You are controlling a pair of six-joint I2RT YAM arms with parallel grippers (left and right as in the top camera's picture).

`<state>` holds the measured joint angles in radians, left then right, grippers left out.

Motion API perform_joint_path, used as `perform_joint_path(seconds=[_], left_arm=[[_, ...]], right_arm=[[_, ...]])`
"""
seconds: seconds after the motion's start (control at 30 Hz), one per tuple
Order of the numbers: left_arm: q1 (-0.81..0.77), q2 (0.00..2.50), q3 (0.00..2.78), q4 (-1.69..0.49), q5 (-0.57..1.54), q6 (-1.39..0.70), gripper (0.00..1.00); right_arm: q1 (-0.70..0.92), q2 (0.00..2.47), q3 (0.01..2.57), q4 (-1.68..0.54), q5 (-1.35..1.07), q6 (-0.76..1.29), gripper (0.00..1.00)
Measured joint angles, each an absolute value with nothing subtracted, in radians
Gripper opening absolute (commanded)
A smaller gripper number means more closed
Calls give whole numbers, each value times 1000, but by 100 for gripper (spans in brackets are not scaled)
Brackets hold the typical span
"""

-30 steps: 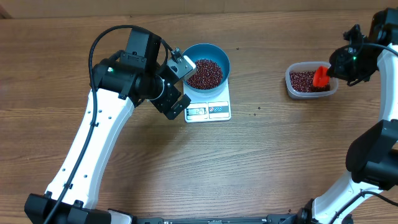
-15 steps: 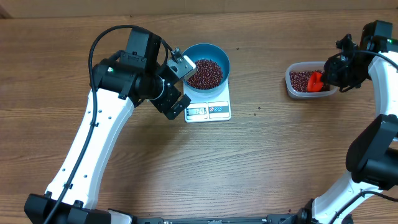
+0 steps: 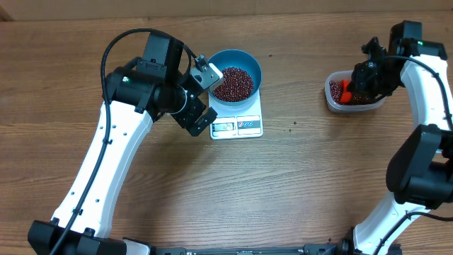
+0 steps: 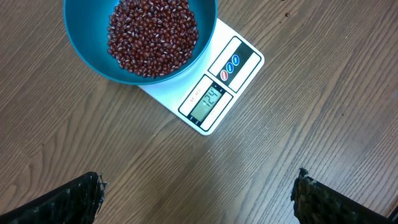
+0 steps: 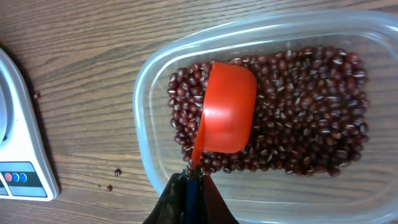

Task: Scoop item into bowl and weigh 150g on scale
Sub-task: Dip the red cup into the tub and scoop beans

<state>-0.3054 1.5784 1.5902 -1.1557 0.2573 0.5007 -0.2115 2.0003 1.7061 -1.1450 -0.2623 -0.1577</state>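
Beans (image 4: 152, 34): a heap of small dark red-brown ovals fills the bottom of the bowl. A second lot (image 5: 298, 124) lies in the tub.
Bowl (image 3: 251, 65): round, deep and blue. It sits upright on the rear part of the scale, its rim overhanging the platform on the far side.
Scale (image 3: 237, 126): flat, white and rectangular, in the middle of the desk's far half. Its front panel faces the near edge.
Display (image 4: 205, 102): lit and uncovered in front of the bowl, reading 124.
Left gripper (image 3: 205, 97): released, jaws spread wide. It hangs just left of the scale and bowl, touching neither. Its two fingertips show only at the bottom corners of the left wrist view.
Tub (image 3: 329, 99): clear plastic with rounded corners, near the desk's far right corner and well apart from the scale.
Scoop (image 5: 229, 109): small and red. Its cup lies among the tub's beans near the end that faces the scale, and its handle runs back over the tub wall.
Right gripper (image 5: 189, 180): clenched on the scoop's handle, above the tub's edge.
Desk (image 3: 283, 184): brown wood grain. A few stray beans (image 5: 115, 171) lie on it between tub and scale.
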Motion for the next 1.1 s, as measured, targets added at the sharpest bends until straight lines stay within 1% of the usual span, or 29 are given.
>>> perform_joint_path(seconds=[0.13, 0.33, 0.8, 1.1], left_arm=[[-305, 1578, 1590, -1155, 257, 501, 100], [-305, 1578, 1590, -1156, 257, 501, 100], [-305, 1578, 1590, -1156, 257, 501, 100], [-305, 1578, 1590, -1156, 257, 501, 100]], right_arm=[[-208, 2001, 1706, -1163, -268, -159, 4], [-238, 2006, 1706, -1178, -346, -178, 4], [-427, 2025, 1706, -1194, -648, -230, 4], [-525, 2025, 1706, -1223, -757, -237, 4]])
